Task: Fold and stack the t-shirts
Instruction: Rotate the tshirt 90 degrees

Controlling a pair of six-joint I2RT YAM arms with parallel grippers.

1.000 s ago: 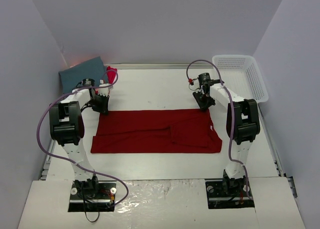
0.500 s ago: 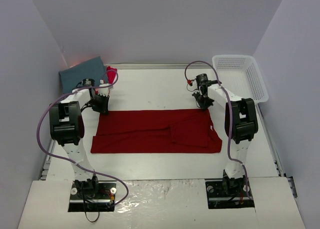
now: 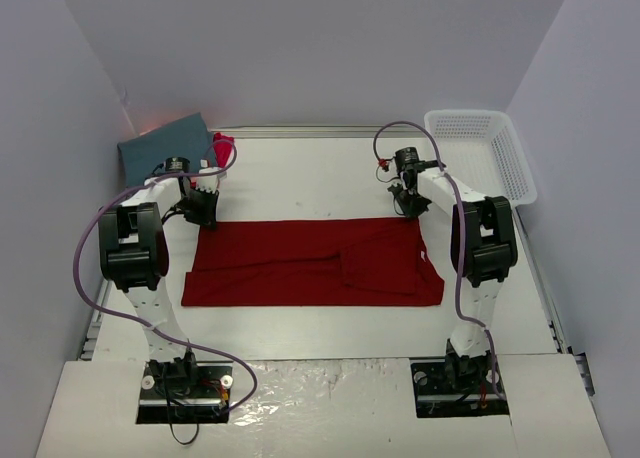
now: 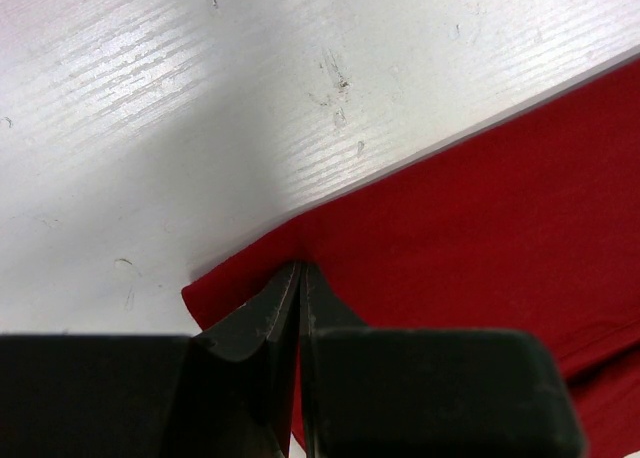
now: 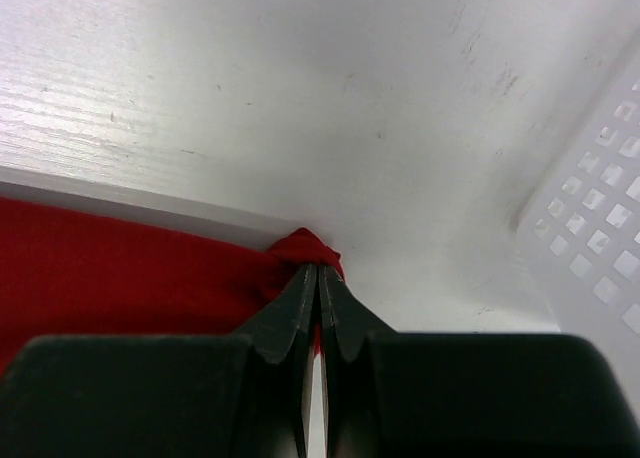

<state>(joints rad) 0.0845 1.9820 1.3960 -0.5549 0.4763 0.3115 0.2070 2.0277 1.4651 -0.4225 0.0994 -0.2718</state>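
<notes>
I've got the left claw (image 4: 300,270) pinched together on the far-left corner of the deep red t-shirt (image 3: 310,263). The cloth lies flat on the bench (image 3: 300,178), spreading right of that claw and nearer the arm bases. Beyond the left claw, at the bench's far corner: slate-teal t-shirt (image 3: 165,143), pinkish-red t-shirt (image 3: 222,143) just beside it. Right claw (image 5: 318,270) is clamped on the deep red shirt's far-right corner, with a small bunch of cloth at the tips. White mesh basket (image 3: 500,148) sits right of it, apart.
</notes>
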